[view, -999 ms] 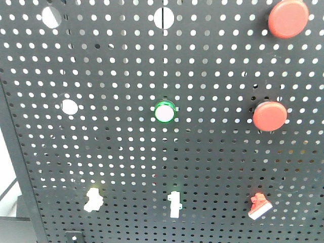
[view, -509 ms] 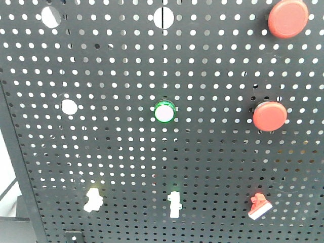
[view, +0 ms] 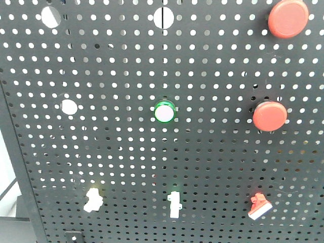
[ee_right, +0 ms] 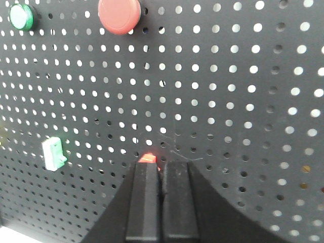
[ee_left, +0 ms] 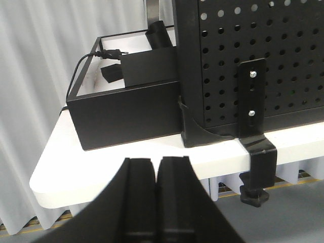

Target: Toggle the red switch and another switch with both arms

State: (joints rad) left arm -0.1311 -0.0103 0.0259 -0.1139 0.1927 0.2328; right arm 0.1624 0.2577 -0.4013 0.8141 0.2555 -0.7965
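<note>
The front view shows the small pale yellow toggle switch (view: 93, 199) and the small red toggle switch (view: 259, 206) with white tip, no arms. Left gripper (ee_left: 156, 167), closed, faces the white counter (ee_left: 126, 162) edge. Right gripper (ee_right: 162, 169), closed, sits back from the board, pointing toward the red switch.
</note>
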